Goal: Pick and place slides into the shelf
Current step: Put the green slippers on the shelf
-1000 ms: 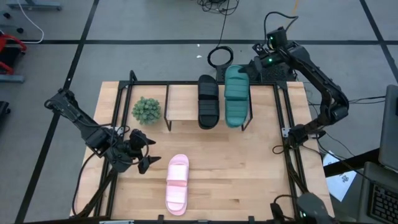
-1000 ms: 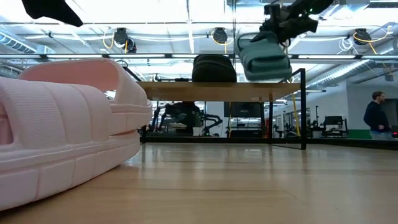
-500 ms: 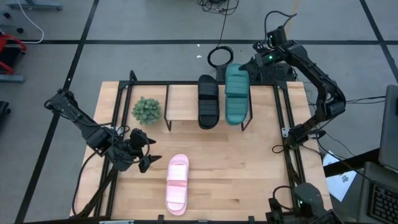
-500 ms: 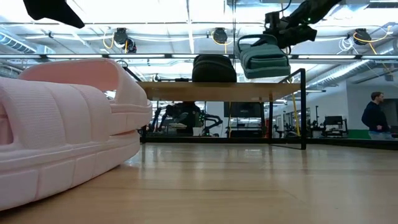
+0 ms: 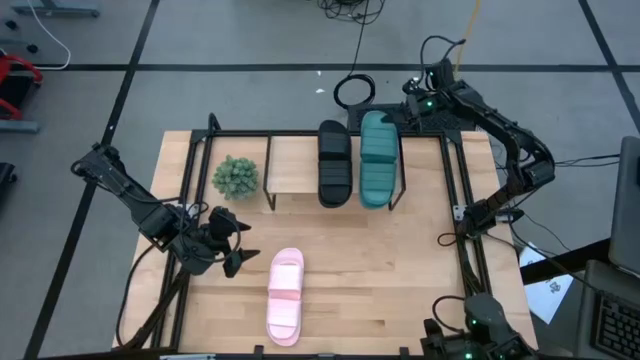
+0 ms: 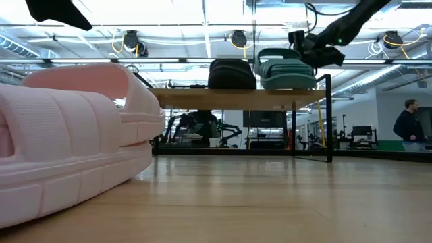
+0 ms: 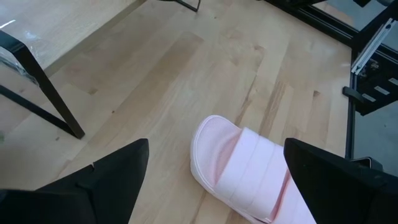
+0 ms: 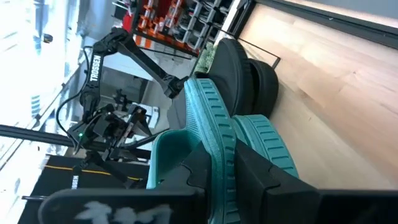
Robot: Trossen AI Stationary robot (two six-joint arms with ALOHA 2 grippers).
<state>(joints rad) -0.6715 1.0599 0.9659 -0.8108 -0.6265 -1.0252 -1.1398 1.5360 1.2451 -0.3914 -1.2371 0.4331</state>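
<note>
The teal slide is tilted on the light-wood shelf, far end up, close beside the black slide; the low view shows both on the plank. My right gripper is at the teal slide's far end, shut on it. The pink slide lies sole down on the table near its near edge. My left gripper hovers open just left of it, and in the left wrist view the pink slide shows between the spread fingers of my left gripper. My right gripper pinches the teal slide's ribbed sole edge at its far end between the two fingers. The arm slants down from the far right. The slide is not yet level on the shelf top.
A small green plant stands on the table left of the shelf. Black frame rails run along the table's left and right sides. A dark ring lies beyond the far edge. Bare wood stretches right of the pink slide. A person stands far off.
My right gripper has come down and shifted slightly left, keeping hold of the teal slide. The slide, which hung tilted above the shelf's right part, is still tilted but now reaches the plank beside the black slide.
</note>
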